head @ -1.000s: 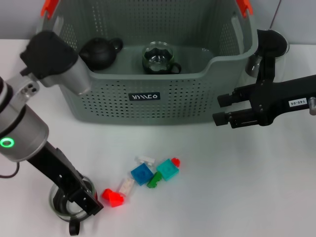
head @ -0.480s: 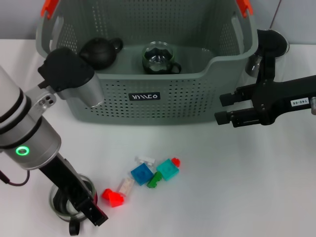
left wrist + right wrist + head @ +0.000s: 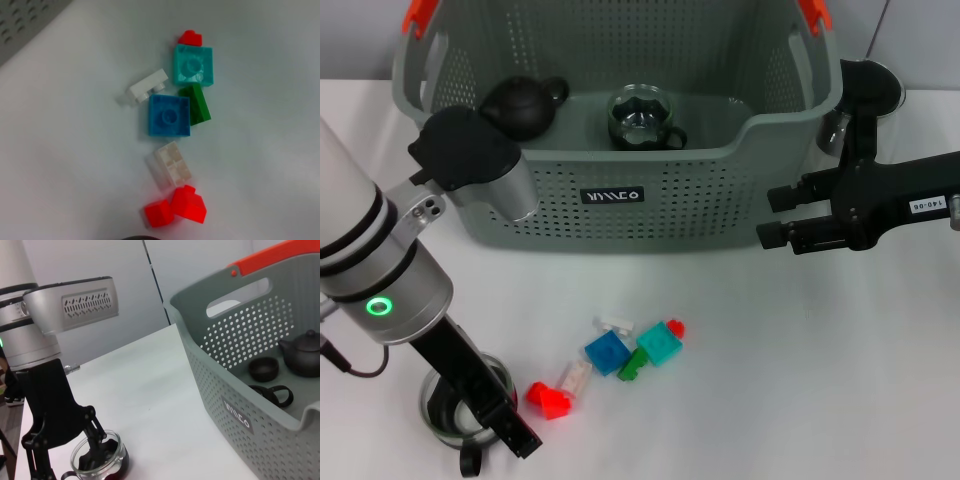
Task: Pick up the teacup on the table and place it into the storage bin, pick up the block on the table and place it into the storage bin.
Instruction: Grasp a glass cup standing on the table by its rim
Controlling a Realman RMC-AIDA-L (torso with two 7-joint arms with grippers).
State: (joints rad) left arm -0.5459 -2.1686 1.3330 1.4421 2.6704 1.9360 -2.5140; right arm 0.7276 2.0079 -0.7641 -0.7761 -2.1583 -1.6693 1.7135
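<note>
Meanwhile the left end effector (image 3: 485, 425) had settled lower onto the clear glass teacup (image 3: 450, 410) near the counter's (image 3: 800, 380) front-left corner, fingers (image 3: 95, 440) spread across its rim, not yet closed. The grey-green perforated storage bin (image 3: 610, 195) stood along the back edge. The right end effector (image 3: 772, 218) hovered open, empty.

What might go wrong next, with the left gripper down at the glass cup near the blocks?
The left gripper has one finger inside the glass teacup, so a poor grip on the rim might let it slip or tip. The red block lies close beside the cup and might get knocked. The lift must clear the storage bin wall.
</note>
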